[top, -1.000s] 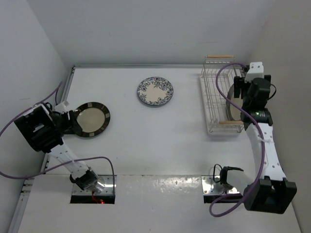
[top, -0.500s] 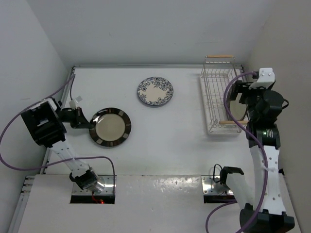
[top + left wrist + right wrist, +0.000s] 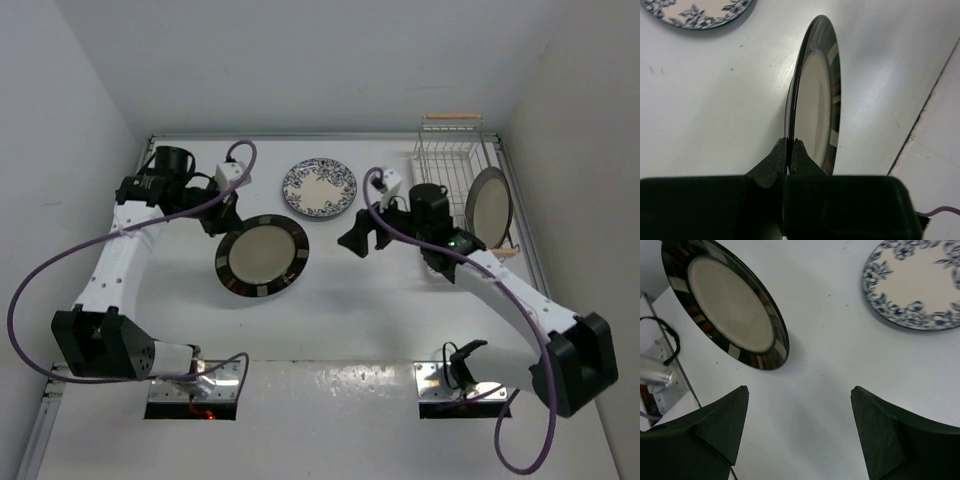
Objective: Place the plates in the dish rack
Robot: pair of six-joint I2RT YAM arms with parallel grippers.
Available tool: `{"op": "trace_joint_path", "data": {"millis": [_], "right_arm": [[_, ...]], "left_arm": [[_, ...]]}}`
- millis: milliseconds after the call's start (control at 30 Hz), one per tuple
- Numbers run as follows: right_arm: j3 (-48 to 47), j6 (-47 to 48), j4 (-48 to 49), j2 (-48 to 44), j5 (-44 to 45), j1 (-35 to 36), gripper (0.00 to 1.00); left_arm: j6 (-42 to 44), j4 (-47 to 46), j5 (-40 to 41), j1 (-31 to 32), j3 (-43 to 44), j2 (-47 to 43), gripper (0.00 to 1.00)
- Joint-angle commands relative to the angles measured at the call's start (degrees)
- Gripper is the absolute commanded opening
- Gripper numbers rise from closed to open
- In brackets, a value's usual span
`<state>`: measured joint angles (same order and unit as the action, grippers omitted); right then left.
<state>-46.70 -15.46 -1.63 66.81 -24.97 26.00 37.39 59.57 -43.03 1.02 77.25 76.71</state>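
Three plates: the grey-rimmed plate [image 3: 262,256] hangs tilted over the table [image 3: 350,300], its rim pinched in the left gripper [image 3: 227,226]. The blue-flowered plate [image 3: 319,189] lies flat nearby. The dark plate [image 3: 488,205] stands upright in the dish rack [image 3: 445,150]. The right gripper [image 3: 360,238] gapes wide, empty.

An upright plate [image 3: 490,203] is filling the near end of the dish rack [image 3: 445,165], while the far slots are standing open from above. The right arm [image 3: 500,285] is reaching across the rack's near left corner, and the right gripper [image 3: 358,238] is hovering wide-jawed to the rack's left. Further left of the rack, the floral plate [image 3: 319,188] is lying flat and the grey-rimmed plate [image 3: 262,256] is hanging tilted, pinched by the left gripper [image 3: 789,141]
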Motion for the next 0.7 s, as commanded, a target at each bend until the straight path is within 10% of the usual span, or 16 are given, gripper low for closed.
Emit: {"op": "trace_joint_path", "data": {"millis": [0,267,500,667], "right_arm": [[-0.9,-0.2,9.8,5.2,2.1,5.0,0.82],[-7.1,-3.4,18.8,19.9,-0.1,15.0,0.77],[-5.6,-8.0,25.1,20.9,4.4,17.6,0.0],[-2.8,-8.1,27.1,15.9,11.7,16.3,0.0]], "left_arm": [[-3.4,-0.6,-1.6,4.3,2.0,-3.0,0.0],[-3.5,-1.7,-1.6,9.4,-0.4,-7.1,0.0],[-4.0,-1.7,-3.9,6.6,0.7,-8.2,0.0],[-11.2,-7.9,1.1,4.3,0.1,-9.3,0.02]]}}
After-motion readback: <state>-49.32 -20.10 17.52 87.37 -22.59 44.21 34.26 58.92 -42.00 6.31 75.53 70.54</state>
